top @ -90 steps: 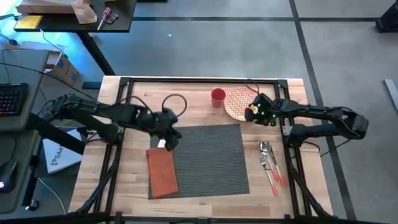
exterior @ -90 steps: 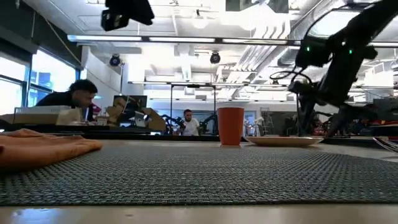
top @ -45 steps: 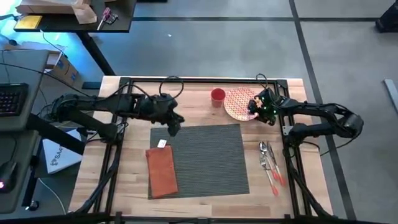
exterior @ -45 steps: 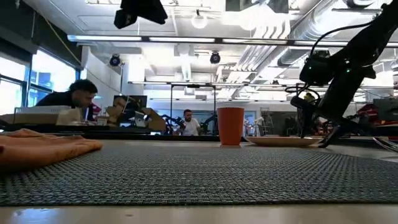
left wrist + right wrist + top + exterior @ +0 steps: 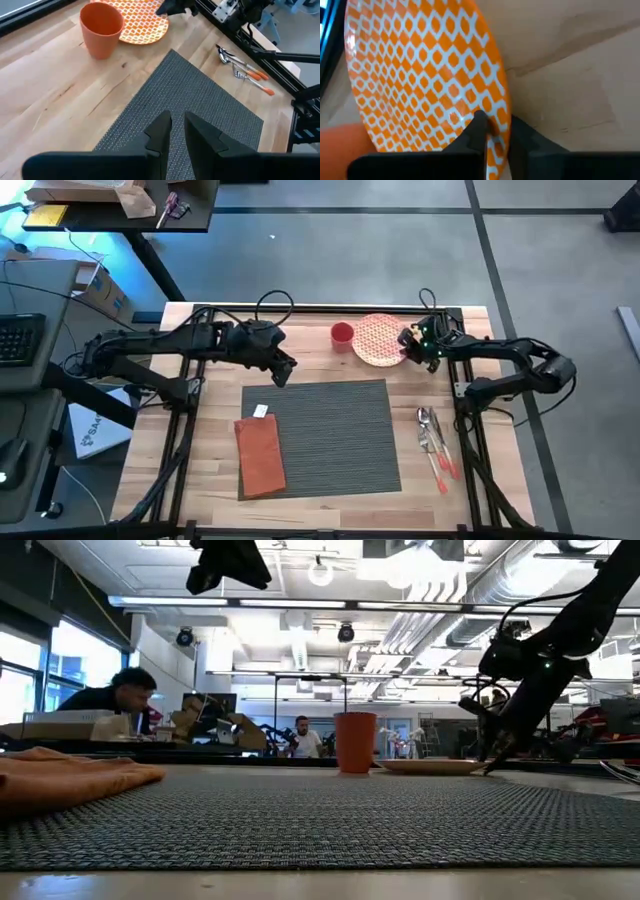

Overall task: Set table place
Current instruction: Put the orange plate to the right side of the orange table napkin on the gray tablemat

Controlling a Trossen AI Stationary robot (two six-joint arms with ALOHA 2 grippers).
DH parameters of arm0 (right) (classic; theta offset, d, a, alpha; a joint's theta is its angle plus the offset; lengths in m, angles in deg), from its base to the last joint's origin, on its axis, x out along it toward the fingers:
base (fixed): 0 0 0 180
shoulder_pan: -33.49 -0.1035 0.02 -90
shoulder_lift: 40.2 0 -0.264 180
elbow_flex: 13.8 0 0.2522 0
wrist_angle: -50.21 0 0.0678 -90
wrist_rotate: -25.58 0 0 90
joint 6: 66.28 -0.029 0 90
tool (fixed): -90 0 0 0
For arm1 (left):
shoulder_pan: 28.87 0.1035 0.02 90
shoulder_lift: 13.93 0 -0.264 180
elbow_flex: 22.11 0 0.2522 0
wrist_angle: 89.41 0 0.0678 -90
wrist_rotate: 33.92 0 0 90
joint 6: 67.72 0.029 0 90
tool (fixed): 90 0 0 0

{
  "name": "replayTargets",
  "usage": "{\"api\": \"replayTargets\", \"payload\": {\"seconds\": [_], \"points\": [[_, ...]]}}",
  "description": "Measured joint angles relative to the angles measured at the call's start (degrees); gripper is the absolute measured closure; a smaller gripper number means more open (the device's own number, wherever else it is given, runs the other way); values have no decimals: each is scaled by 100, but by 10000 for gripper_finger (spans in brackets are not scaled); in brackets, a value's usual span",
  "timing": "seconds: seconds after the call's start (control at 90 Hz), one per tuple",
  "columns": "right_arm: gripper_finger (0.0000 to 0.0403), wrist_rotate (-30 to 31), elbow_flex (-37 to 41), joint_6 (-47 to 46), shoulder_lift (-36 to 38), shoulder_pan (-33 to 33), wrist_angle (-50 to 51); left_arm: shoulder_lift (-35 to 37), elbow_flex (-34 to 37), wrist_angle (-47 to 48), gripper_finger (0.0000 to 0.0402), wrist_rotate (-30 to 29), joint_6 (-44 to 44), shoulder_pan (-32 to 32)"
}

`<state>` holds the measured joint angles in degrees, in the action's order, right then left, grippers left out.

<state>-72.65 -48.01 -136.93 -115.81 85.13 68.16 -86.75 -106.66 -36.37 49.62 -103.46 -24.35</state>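
Plate gripped at its rim beyond the placemat

Placemat [image 5: 318, 436], dark grey and ribbed, is laid flat in the middle of the light-wood surface [image 5: 215, 370] and serves as the landmark. An orange-red napkin [image 5: 261, 457] is lapped over the placemat's left edge, with a small white tag [image 5: 260, 411] just beyond the napkin's far end. Silverware with orange handles [image 5: 436, 444] is set just off the placemat's right edge. Beyond the placemat's far right corner an orange-patterned plate [image 5: 379, 340] is seen on the wood, and a red cup [image 5: 342, 334] is stood upright just beside it, closer to the far edge's middle.

The right gripper [image 5: 411, 348] is placed at the plate's right rim; in the right wrist view its fingers [image 5: 479, 131] are clenched on that rim, one above and one below. The left gripper [image 5: 283, 370] is hung in the air above the placemat's far left corner, its fingers [image 5: 161, 131] drawn nearly together with nothing between them
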Motion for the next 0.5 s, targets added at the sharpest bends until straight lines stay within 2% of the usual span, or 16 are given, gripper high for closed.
{"api": "replayTargets", "payload": {"seconds": [0.211, 0.5], "points": [[402, 263, 15, -265, 910, 185, 144, 6, 4, 23, 359, 297, 178, -2], [401, 389, 25, -608, 2029, 249, 90, 94, 4, 29, 359, 444, 585, -2]]}}
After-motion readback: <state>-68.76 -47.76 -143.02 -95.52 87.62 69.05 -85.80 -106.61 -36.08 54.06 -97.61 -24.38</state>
